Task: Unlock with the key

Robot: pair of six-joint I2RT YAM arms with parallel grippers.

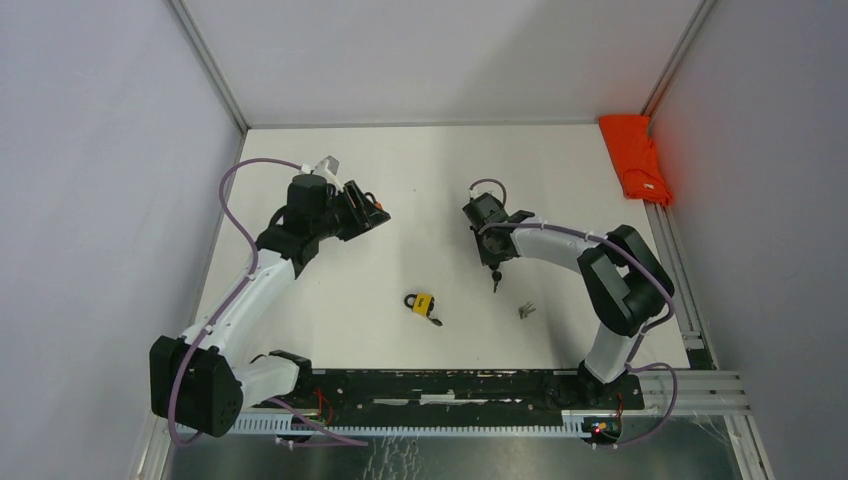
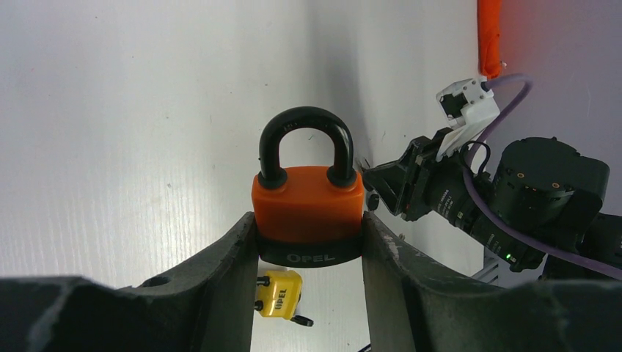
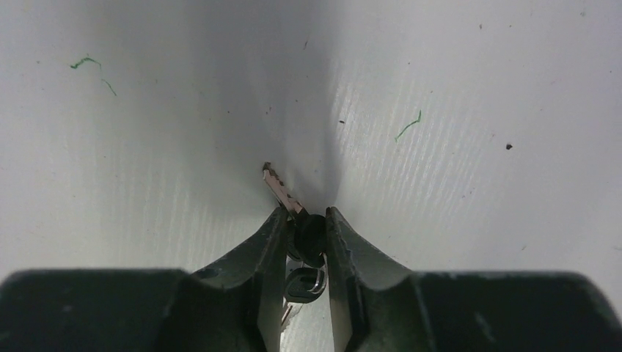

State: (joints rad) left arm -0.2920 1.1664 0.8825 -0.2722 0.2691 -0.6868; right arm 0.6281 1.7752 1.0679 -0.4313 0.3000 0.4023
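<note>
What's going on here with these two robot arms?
The left gripper is clamped on an orange padlock whose shackle is closed. The right gripper pinches a key, well apart from that lock, so it isn't inserted yet. A yellow padlock lies on the table between the arms.

My left arm (image 1: pixel 255 290) and right arm (image 1: pixel 545 240) are white with black joints, a purple cable (image 1: pixel 224 195) alongside; my left hand (image 2: pixel 308 224) is matte black.

This is a robotics lab test cell. A bare white table (image 1: pixel 420 170) is walled on three sides by plain grey panels (image 1: pixel 100 150) in aluminium framing (image 1: pixel 205 60). A metal rail (image 1: pixel 700 388) along the table's near edge carries two robot arms (image 1: pixel 265 285) trailing purple cables (image 1: pixel 223 190).
</note>
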